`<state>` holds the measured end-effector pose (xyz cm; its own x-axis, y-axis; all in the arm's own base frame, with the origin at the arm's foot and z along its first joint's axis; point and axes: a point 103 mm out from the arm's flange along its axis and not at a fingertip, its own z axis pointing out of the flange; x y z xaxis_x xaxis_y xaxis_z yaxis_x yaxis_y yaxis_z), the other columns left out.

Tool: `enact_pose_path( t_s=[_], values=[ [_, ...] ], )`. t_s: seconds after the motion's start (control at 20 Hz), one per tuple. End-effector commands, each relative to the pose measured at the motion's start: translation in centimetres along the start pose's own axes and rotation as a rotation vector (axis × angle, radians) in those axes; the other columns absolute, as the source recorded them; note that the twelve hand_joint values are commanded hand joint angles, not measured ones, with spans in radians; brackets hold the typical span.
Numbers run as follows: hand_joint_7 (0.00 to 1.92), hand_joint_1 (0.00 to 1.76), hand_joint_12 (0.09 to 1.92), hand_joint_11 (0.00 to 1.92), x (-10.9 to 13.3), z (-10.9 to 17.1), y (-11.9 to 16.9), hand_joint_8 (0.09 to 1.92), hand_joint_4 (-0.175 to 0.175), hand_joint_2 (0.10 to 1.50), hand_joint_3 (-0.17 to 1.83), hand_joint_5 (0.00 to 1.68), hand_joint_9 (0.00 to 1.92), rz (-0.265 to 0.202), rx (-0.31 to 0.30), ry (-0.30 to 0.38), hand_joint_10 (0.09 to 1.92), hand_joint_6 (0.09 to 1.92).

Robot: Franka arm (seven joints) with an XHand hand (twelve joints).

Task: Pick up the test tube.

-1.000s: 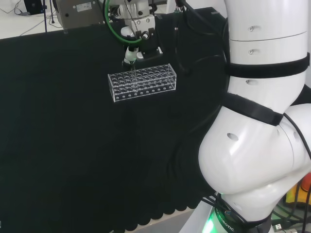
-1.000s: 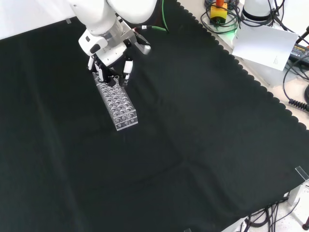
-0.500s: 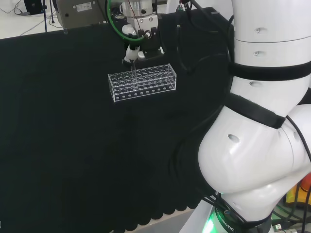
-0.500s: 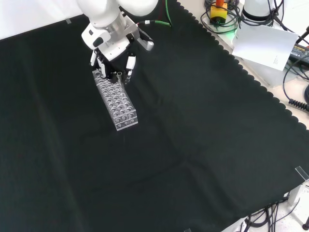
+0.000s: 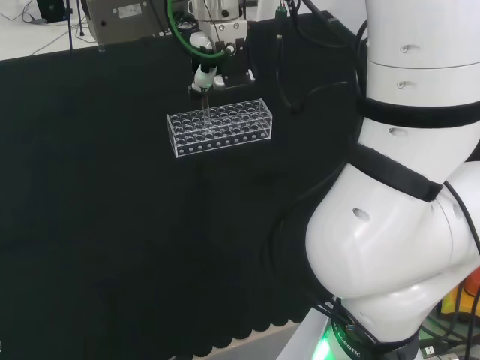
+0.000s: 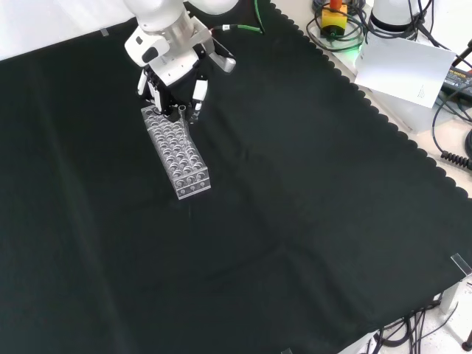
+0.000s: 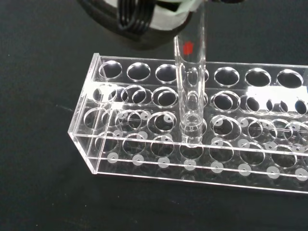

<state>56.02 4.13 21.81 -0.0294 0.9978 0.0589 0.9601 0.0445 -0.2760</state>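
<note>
The tube [image 7: 191, 82] stands upright with its lower end still down in the rack [image 7: 144, 159], its top cut off among the blurred fingers. The hand [image 6: 175, 77] sits above the rack's far end in the front view, fingers curled, pinching the tube.

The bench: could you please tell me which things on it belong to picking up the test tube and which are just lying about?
Belongs to the job:
- test tube, upright, lower end still in the rack
- rack
- hand, above the rack's far end in the front view

Lying about:
- cables
- white sheet
</note>
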Motion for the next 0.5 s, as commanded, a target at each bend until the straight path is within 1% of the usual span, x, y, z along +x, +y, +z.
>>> enact_pose_path(
  t_s=[0.05, 0.3, 0.5],
  values=[
    [1.75, 1.42, 1.24, 0.72, -0.2, -1.5, 0.3, 0.43, -0.175, 0.98, 0.0, 1.19, 1.29, -0.011, 0.011, 0.008, 0.53, 0.57],
    [1.75, 1.42, 1.24, 0.72, 0.0, -3.5, 0.3, 0.43, -0.175, 0.98, 0.0, 1.19, 1.29, -0.022, 0.01, -0.005, 0.53, 0.57],
    [1.76, 1.42, 1.24, 0.72, 0.2, -4.3, 0.3, 0.43, -0.175, 0.98, 0.0, 1.19, 1.29, -0.024, 0.036, -0.004, 0.53, 0.57]
  ],
)
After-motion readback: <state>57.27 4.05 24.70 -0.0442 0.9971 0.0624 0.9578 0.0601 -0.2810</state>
